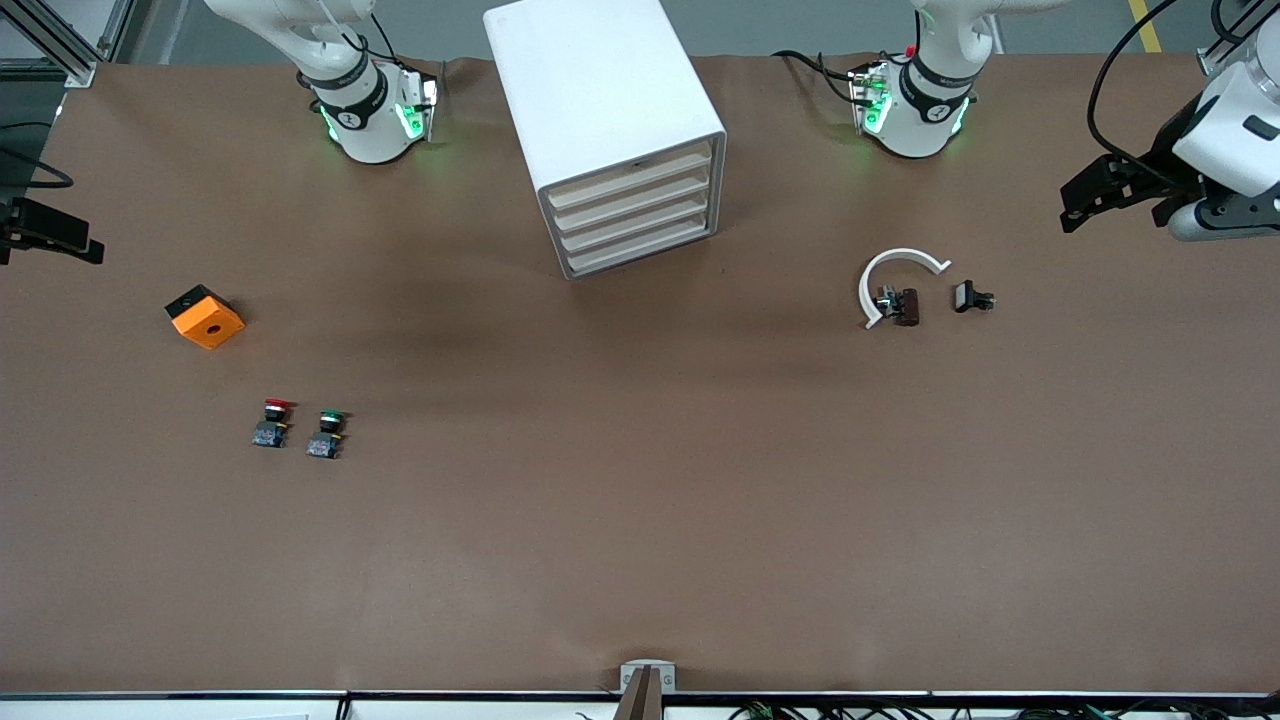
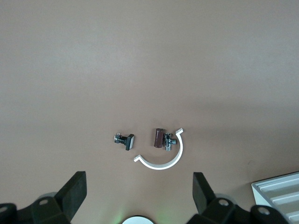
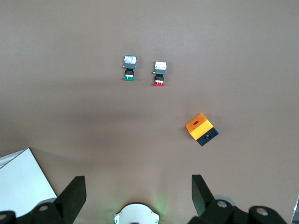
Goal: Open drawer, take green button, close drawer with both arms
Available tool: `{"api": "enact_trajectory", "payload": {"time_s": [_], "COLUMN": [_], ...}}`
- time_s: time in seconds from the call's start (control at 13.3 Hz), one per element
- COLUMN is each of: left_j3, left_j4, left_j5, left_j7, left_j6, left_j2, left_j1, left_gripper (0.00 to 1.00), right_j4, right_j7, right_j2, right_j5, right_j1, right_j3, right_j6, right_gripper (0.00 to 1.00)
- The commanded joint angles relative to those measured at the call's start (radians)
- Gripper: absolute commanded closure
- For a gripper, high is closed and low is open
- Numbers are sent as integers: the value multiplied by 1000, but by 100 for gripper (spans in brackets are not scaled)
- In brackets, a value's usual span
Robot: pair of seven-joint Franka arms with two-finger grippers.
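Note:
The white cabinet (image 1: 610, 130) stands between the two arm bases, and all four cream-fronted drawers (image 1: 635, 215) are shut. A corner of it shows in the left wrist view (image 2: 280, 193) and in the right wrist view (image 3: 21, 182). The green-capped button (image 1: 327, 433) stands on the table toward the right arm's end, beside the red-capped button (image 1: 271, 423). The green one also shows in the right wrist view (image 3: 129, 67). My left gripper (image 1: 1085, 200) (image 2: 139, 196) is open and empty, high over the left arm's end. My right gripper (image 1: 60, 238) (image 3: 136, 196) is open and empty, high over the right arm's end.
An orange cube (image 1: 205, 317) (image 3: 202, 129) lies farther from the front camera than the two buttons. A white curved piece (image 1: 893, 280) (image 2: 161, 161) with a small brown and metal part (image 1: 900, 305) lies toward the left arm's end. A small black part (image 1: 972, 297) lies beside it.

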Motion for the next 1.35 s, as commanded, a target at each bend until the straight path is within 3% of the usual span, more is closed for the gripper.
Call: {"api": "enact_trajectory", "payload": {"time_s": [0.0, 0.3, 1.05, 1.27], "left_j3": [1, 1, 9, 9], "left_j4": [-42, -50, -7, -5], "left_j5": [-13, -13, -15, -15], "left_j7": [21, 21, 23, 24], "left_j6": [26, 26, 26, 26], "left_j2": [-27, -33, -22, -19], "left_j1": [6, 6, 12, 14], "left_gripper": [0, 0, 0, 0], "right_j4": [-118, -315, -324, -378], "right_j7": [33, 54, 54, 55], "right_j2": [-95, -232, -250, -290], "right_j5": [6, 6, 8, 14], "right_j1": [-11, -10, -14, -14], "right_j3": [8, 9, 8, 8], "right_j6": [66, 183, 184, 233], "right_gripper": [0, 0, 0, 0]}}
